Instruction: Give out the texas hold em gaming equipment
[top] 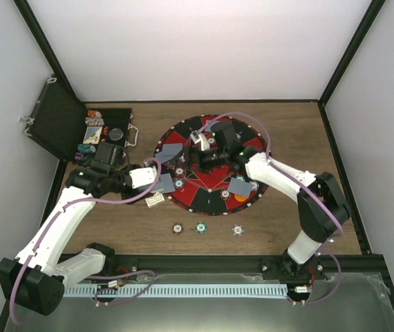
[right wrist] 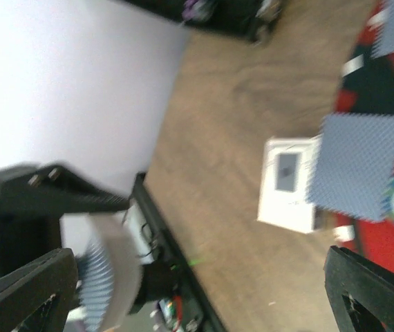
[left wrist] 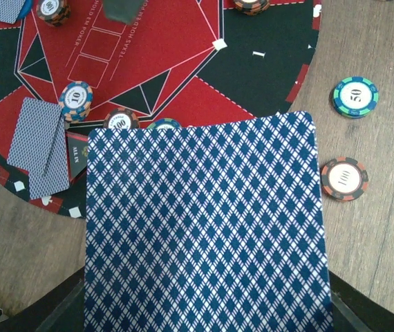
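Note:
A stack of blue diamond-backed playing cards (left wrist: pixel 204 228) fills the left wrist view, and my left gripper (top: pixel 161 182) is shut on it, its fingers showing at both sides of the cards. It hovers over the near-left edge of the round red-and-black poker mat (top: pixel 214 200). Two cards (left wrist: pixel 41 145) lie overlapped on the mat, with chips (left wrist: pixel 76 100) beside them. A teal chip (left wrist: pixel 354 97) and a brown chip (left wrist: pixel 344 178) rest on the wood. My right gripper (right wrist: pixel 200 297) is open and empty above the mat's middle (top: pixel 202 144); its view is blurred.
The black case (top: pixel 66 128) stands open at the far left with chips in it. A white card box (right wrist: pixel 290 183) lies by the mat's edge under a card (right wrist: pixel 359 166). Three chips (top: pixel 200 227) sit in a row in front of the mat. An orange button (top: pixel 241 198) lies on the mat.

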You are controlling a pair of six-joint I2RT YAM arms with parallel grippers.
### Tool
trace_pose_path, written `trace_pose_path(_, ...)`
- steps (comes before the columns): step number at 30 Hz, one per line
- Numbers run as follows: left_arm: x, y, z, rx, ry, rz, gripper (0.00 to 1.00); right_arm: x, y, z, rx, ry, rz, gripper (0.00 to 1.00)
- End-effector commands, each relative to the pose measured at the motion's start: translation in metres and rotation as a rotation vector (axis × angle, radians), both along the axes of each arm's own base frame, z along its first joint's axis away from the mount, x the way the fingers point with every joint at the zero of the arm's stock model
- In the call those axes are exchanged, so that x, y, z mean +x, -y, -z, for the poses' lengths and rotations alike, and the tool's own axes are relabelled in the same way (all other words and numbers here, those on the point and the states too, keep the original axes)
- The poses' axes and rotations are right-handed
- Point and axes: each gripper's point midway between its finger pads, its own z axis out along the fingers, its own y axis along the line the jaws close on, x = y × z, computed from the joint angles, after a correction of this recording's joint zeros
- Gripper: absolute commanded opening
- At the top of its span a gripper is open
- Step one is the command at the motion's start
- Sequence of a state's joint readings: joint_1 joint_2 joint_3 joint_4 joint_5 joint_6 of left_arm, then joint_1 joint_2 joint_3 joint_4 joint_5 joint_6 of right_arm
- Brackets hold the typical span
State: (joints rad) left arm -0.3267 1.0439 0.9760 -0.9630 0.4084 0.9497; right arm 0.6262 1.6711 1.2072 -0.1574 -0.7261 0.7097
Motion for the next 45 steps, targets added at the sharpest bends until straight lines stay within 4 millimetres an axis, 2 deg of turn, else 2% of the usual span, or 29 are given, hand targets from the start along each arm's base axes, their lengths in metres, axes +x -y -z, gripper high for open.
trace_pose_path(1, 0.003, 0.006, -0.015, -0.038, 0.031, 0.018, 0.06, -0.040, -0.025, -0.033, 0.161, -0.001, -0.092, 1.00)
trace_pose_path(7, 0.003, 0.006, -0.014, -0.034, 0.029, 0.017, 0.06, -0.062, -0.050, -0.032, 0.184, -0.028, -0.167, 0.95)
trace_pose_path(14, 0.003, 0.005, -0.014, -0.033, 0.032, 0.018, 0.06, -0.074, -0.076, -0.020, 0.193, -0.070, -0.239, 0.89)
trace_pose_path(22, 0.003, 0.005, -0.013, -0.028, 0.030, 0.018, 0.06, -0.082, -0.099, -0.018, 0.233, -0.106, -0.306, 0.84)
trace_pose_path(26, 0.003, 0.005, -0.012, -0.028, 0.029, 0.017, 0.06, -0.081, -0.103, -0.009, 0.228, -0.124, -0.316, 0.83)
trace_pose_path(30, 0.002, 0.004, -0.013, -0.026, 0.031, 0.017, 0.06, -0.076, -0.098, 0.007, 0.199, -0.148, -0.301, 0.77)
trace_pose_path(36, 0.002, 0.004, -0.015, -0.026, 0.039, 0.017, 0.06, -0.065, -0.072, 0.029, 0.163, -0.176, -0.242, 0.65)
trace_pose_path(40, 0.003, 0.004, -0.016, -0.027, 0.042, 0.017, 0.06, -0.060, -0.054, 0.036, 0.143, -0.176, -0.204, 0.60)
trace_pose_path(45, 0.003, 0.005, -0.015, -0.028, 0.040, 0.020, 0.06, -0.058, -0.039, 0.032, 0.145, -0.168, -0.180, 0.54)
